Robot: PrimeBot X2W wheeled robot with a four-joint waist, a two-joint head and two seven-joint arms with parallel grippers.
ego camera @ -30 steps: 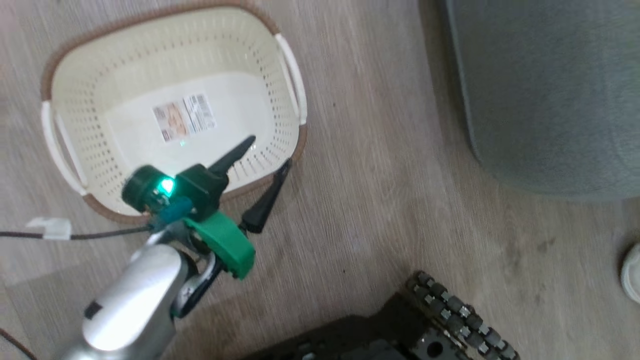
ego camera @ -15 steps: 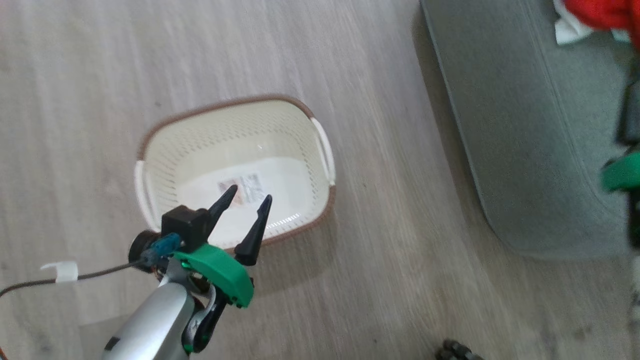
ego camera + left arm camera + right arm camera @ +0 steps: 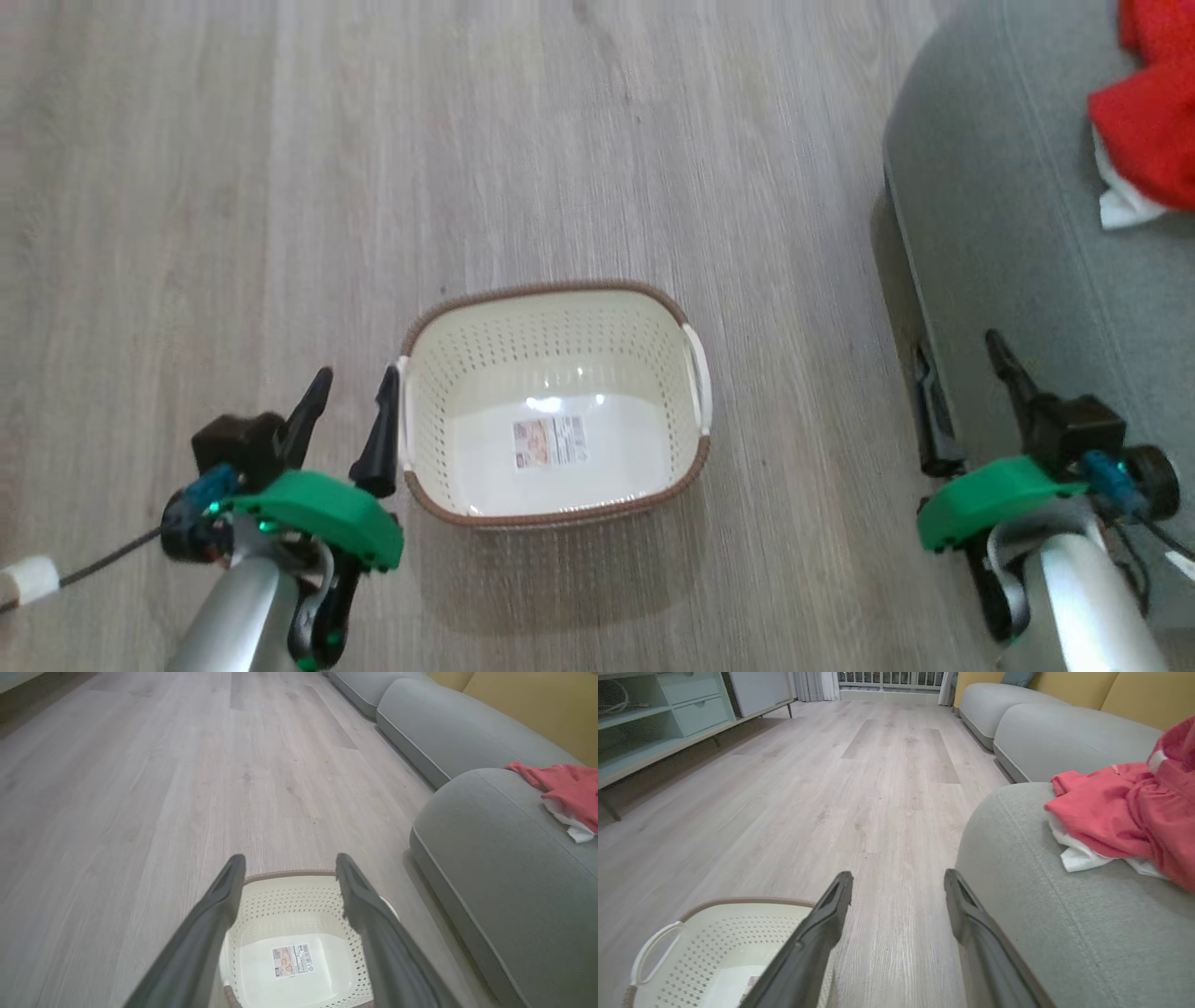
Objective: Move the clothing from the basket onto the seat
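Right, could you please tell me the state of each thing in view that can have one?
basket: upright on the floor, empty but for its label.
clothing: crumpled in a heap on the seat.
seat: bearing the clothing.
left gripper: open, holding nothing, beside the basket.
right gripper: open, holding nothing, by the seat's edge.

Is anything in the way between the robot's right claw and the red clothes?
No, nothing visible. Only bare grey seat lies between the open right gripper and the clothing, which already rests on that seat. The basket holds no clothing, just its label.
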